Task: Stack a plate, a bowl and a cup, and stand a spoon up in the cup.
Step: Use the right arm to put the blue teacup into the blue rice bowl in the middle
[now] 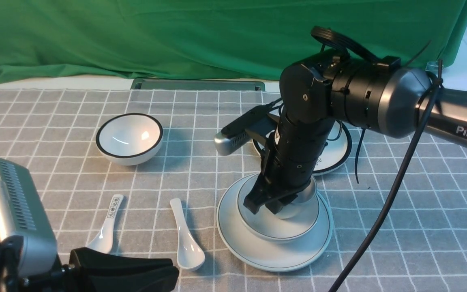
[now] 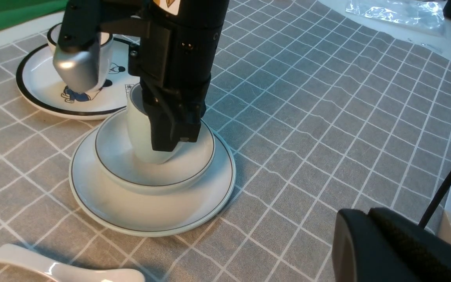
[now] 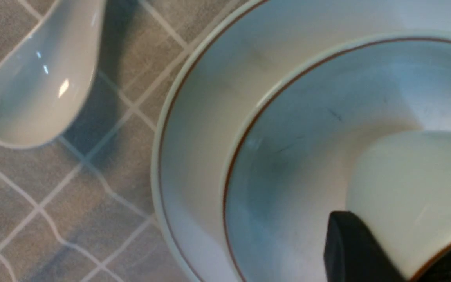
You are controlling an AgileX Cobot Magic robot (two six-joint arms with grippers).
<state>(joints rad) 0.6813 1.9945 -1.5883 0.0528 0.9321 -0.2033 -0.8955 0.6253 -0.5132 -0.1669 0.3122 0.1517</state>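
The small pale cup (image 2: pixel 141 135) is tilted inside the shallow pale bowl (image 1: pixel 258 223), its mouth leaning toward the far side and its base low over the bowl's middle. The bowl sits on the large pale plate (image 1: pixel 233 239), which rests on the worktop (image 1: pixel 379 243) near the middle. The right gripper (image 1: pixel 265 207) reaches down at the cup; its fingers are slightly apart with the cup's wall between them, one outside and one past the rim, but whether they clamp it I cannot tell.

Just left of the plate lies the plain white spoon (image 1: pixel 189 247), hollow upward, bowl end nearer and handle pointing far. Farther left is a second spoon (image 1: pixel 103 237), its handle carrying a boxed column of dark characters too small to read surely. The left gripper (image 1: pixel 172 269) is at the near left, fingers together on nothing.

Beyond the stack is the black-rimmed plate (image 2: pixel 33 88), printed with cartoon figures and a little boxed writing, with a black-rimmed cup (image 2: pixel 106 66) on it. A white bowl with a black rim (image 1: pixel 130 136) stands at the far left. The right arm (image 1: pixel 452 113) is lettered "PiPER" in white. A green cloth (image 1: pixel 156 36) hangs behind.
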